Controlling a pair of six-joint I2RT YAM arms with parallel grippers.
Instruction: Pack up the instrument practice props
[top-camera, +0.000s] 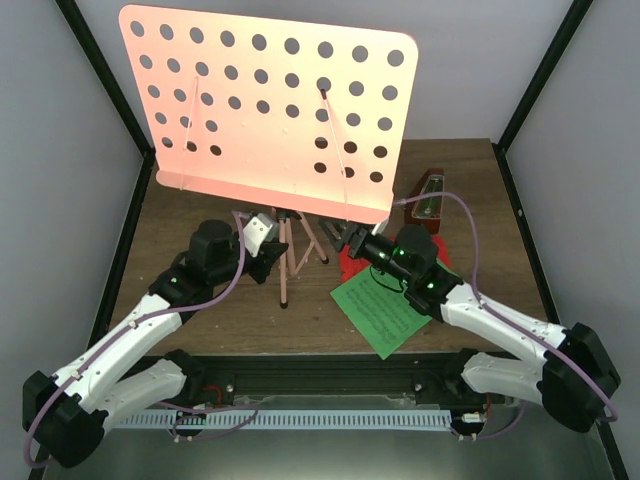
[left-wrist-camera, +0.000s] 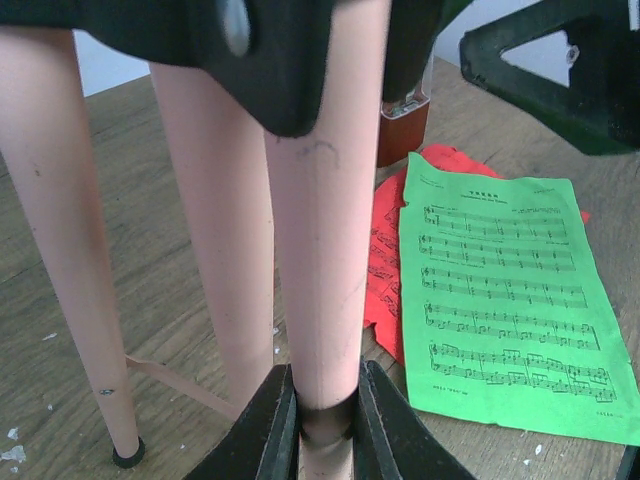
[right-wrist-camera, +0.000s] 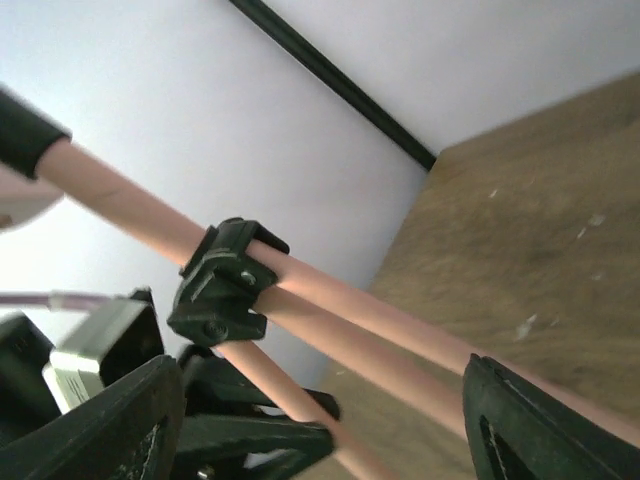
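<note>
The pink music stand stands at the table's middle, its hole-dotted desk (top-camera: 270, 110) high at the back. My left gripper (top-camera: 277, 256) is shut on one tripod leg (left-wrist-camera: 322, 250), well above the table. My right gripper (top-camera: 352, 242) is open beside the tripod, its wide jaws (right-wrist-camera: 325, 430) pointed toward the pink tubes (right-wrist-camera: 380, 335) below a black collar (right-wrist-camera: 222, 285). The green music sheet (top-camera: 380, 310) lies on the table over the red sheet (top-camera: 350, 266); both show in the left wrist view (left-wrist-camera: 505, 300), (left-wrist-camera: 385, 265). The reddish-brown metronome (top-camera: 427, 205) stands behind the right arm.
Black frame posts (top-camera: 105, 70) and grey walls close in the table on three sides. A black rail (top-camera: 320, 375) runs along the near edge between the arm bases. Purple cables (top-camera: 470, 235) loop over both arms.
</note>
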